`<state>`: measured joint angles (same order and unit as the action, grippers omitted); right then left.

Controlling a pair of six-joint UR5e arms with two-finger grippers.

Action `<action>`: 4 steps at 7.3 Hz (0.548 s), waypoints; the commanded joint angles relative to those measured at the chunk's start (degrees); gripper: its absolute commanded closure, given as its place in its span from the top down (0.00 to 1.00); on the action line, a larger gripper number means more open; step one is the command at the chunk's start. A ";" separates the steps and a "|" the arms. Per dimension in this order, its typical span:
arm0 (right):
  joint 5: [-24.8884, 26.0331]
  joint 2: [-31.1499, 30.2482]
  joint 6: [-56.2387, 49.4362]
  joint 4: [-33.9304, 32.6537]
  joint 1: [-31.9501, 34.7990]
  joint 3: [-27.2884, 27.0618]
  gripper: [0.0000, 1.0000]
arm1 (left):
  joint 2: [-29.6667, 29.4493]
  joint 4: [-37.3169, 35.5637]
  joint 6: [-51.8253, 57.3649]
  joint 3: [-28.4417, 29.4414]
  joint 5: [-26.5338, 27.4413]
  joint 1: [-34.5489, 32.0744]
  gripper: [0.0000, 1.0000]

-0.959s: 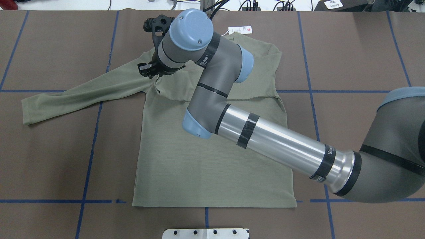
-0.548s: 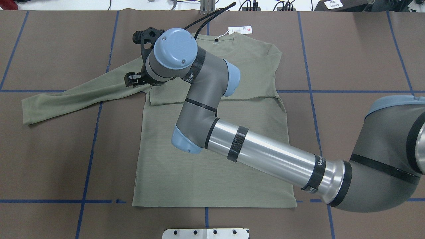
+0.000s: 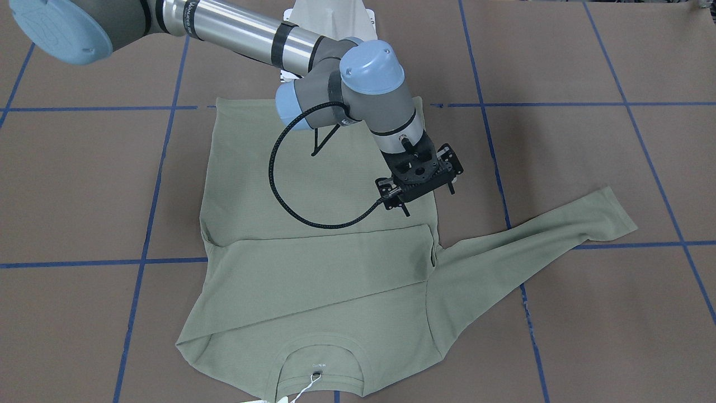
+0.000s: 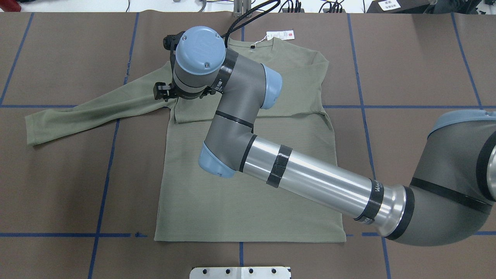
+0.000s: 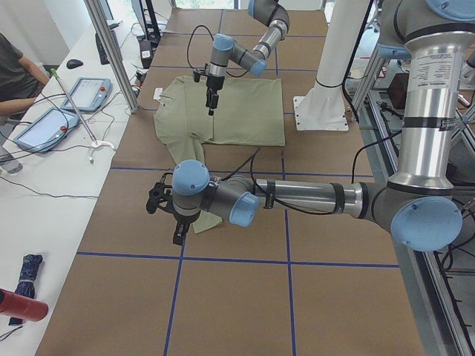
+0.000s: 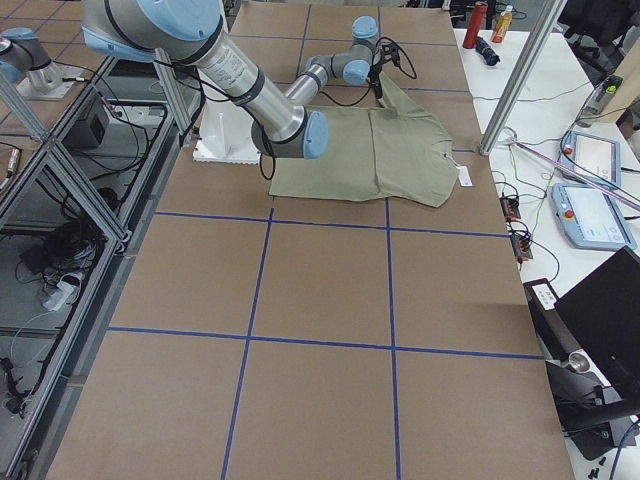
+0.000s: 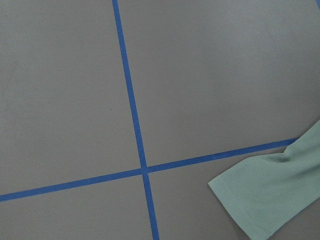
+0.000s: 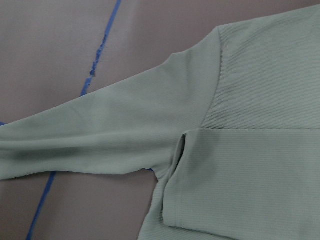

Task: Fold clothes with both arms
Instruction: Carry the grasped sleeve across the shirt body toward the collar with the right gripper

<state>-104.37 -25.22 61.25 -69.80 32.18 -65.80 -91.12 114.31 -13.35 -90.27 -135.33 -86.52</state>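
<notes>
1. Tape (image 4: 105,182) in blue lines grids the brown, paper-like tabletop (image 4: 58,174); a white metal base plate (image 4: 240,272) sits at its robot-side edge.
2. A white side bench (image 5: 52,170) along the operators' edge carries two tablets (image 5: 89,93), with a person (image 5: 11,70) beside it.
3. The sage-green long-sleeved knit shirt (image 4: 248,193) lies flat mid-tabletop, with its round collar (image 3: 321,351) and white hang tag (image 4: 279,35) toward the operators' edge.
4. One sleeve (image 3: 313,263) is folded across the chest; the other sleeve (image 4: 97,112) stretches toward the tabletop's end on the robot's left.
5. The grey-and-silver right arm (image 4: 317,182) reaches across the shirt, hiding part of it from overhead; a black braided cable (image 3: 270,162) loops beside its wrist.
6. The black right gripper (image 3: 420,182) hangs above the outstretched sleeve's armpit; its jaws are parted.
7. The left arm (image 5: 297,196) hovers near that sleeve's cuff (image 7: 270,195); its left gripper (image 5: 174,226) shows only from the side, so I cannot tell how its jaws stand.
8. The knit is matte and finely ribbed.
</notes>
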 commanded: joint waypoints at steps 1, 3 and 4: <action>-3.35 -2.53 -0.87 -16.71 3.65 -7.37 1.00 | 2.34 13.25 -17.77 0.36 8.39 7.38 1.00; -6.71 -14.17 -4.36 -20.89 8.31 -18.52 1.00 | 5.42 24.25 -34.90 0.10 16.09 18.26 1.00; -10.29 -17.55 -7.96 -23.78 11.73 -21.18 1.00 | 6.21 26.64 -42.99 0.18 19.97 23.28 1.00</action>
<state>-111.20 -37.50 56.97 -90.30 40.22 -82.44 -86.19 136.68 -46.07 -90.06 -120.45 -69.69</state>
